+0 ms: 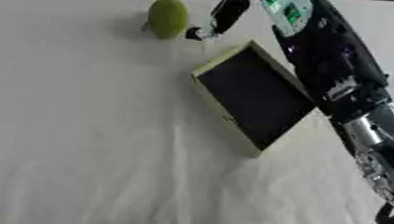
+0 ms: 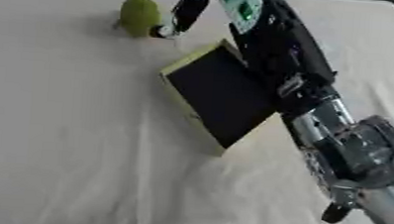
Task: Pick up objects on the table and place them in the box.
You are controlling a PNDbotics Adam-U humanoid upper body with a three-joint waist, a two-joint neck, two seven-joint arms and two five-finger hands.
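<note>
The right hand [image 1: 227, 14] is stretched across the table [image 1: 77, 140], fingers relaxed and holding nothing, their tips just beside the green ball [image 1: 167, 17]. The pick-up step is judged not yet done (nothing grasped yet). Next, fingers must be closed round the ball before transfer to the box [image 1: 252, 95], nearby.

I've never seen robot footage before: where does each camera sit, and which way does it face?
Left eye view: in the head, looking down at the table; the right arm reaches across to its right hand.
Right eye view: beside it, same downward look, arm larger.
Both share the green fruit and the box.
</note>
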